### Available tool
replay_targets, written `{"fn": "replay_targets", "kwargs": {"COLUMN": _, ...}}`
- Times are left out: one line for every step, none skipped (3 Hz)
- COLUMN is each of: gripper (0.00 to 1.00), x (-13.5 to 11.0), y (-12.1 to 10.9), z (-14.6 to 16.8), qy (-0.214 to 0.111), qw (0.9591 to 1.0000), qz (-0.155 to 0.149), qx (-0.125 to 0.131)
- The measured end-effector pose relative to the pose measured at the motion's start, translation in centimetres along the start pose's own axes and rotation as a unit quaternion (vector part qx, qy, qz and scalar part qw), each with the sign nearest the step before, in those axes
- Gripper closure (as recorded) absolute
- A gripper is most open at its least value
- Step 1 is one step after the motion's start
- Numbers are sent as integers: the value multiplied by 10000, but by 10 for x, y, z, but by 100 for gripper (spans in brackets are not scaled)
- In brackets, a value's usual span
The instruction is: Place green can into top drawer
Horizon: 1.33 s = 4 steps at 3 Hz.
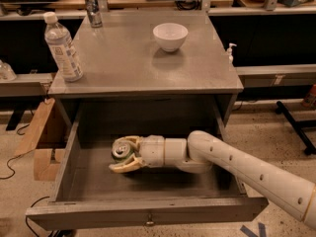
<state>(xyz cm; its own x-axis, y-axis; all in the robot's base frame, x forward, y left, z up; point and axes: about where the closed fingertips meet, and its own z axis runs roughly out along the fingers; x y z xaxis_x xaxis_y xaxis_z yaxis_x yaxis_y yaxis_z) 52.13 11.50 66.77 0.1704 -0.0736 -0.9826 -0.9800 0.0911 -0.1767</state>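
The top drawer [148, 214] is matt grey metal. Inside it the gripper [122, 155], matt cream and sitting at nine o'clock of its glossy white plastic arm [237, 164], clasps the shiny metal green can [120, 149].

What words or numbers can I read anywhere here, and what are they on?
On the clear plastic water bottle standing on the grey cabinet top: a white label with print, too blurred to read.
On the small green soda can, held by the gripper inside the open grey metal top drawer: only a mottled pattern, no writing that can be read.
No other text can be read.
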Motion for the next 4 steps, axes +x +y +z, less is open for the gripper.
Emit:
{"fn": "replay_targets", "kwargs": {"gripper": 78, "x": -3, "y": 1, "z": 1, "qy": 13, "qw": 10000, "qz": -18, "qx": -28}}
{"fn": "replay_targets", "kwargs": {"gripper": 47, "x": -3, "y": 2, "z": 3, "qy": 2, "qw": 10000, "qz": -18, "qx": -51}}
{"fn": "replay_targets", "kwargs": {"gripper": 24, "x": -4, "y": 3, "z": 5, "qy": -5, "qw": 10000, "qz": -20, "qx": -66}}
{"fn": "replay_targets", "kwargs": {"gripper": 0, "x": -5, "y": 4, "z": 7, "qy": -15, "qw": 10000, "qz": -22, "qx": -90}}
